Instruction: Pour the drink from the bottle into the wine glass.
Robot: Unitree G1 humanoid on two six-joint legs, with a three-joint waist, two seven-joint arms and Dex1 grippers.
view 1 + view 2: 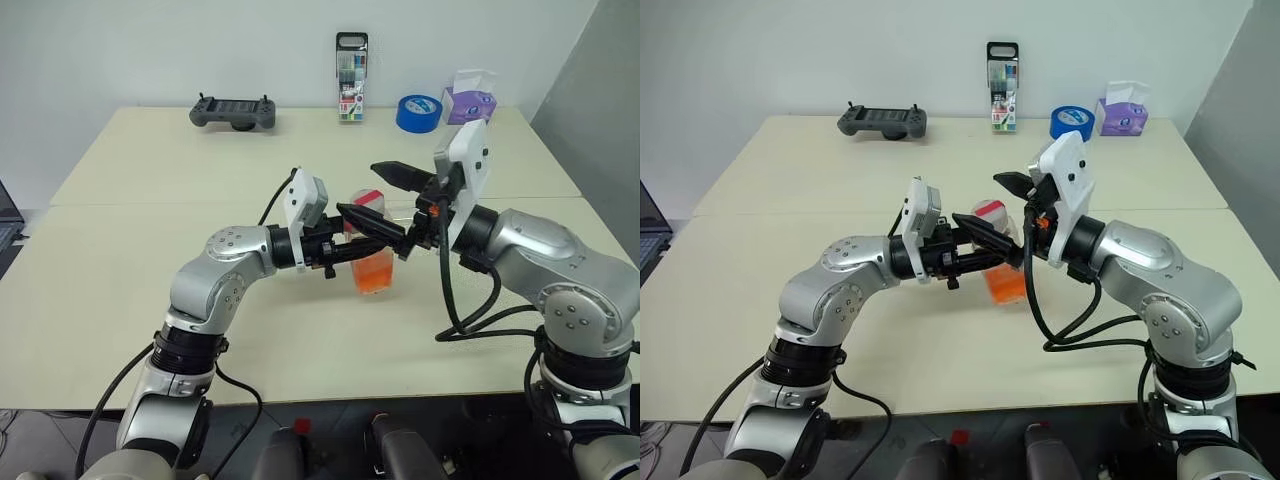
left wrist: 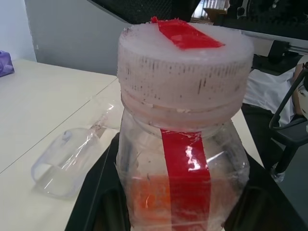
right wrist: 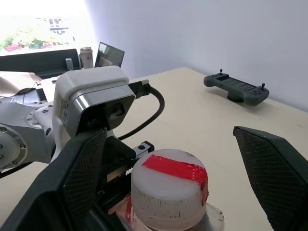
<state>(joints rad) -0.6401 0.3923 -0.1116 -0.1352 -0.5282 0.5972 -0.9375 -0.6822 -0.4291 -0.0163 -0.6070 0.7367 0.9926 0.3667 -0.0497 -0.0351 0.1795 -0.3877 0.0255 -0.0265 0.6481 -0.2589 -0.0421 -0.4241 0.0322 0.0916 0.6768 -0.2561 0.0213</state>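
While left gripper (image 1: pixel 385 232)-held, bottle (image 1: pixel 371 262) mid-table (image 1: pixel 130 300).

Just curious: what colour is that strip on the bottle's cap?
Red, on the whitish cap; clearest in the left wrist view.

On the table (image 1: pixel 150 300): 1 bottle (image 1: pixel 371 255), 1 wine glass (image 2: pixel 67 156) lying on its side, 1 black handheld controller (image 1: pixel 233 112), 1 roll of blue tape (image 1: pixel 417 112), 1 purple tissue box (image 1: pixel 470 100) and 1 upright pack of markers (image 1: pixel 351 76).
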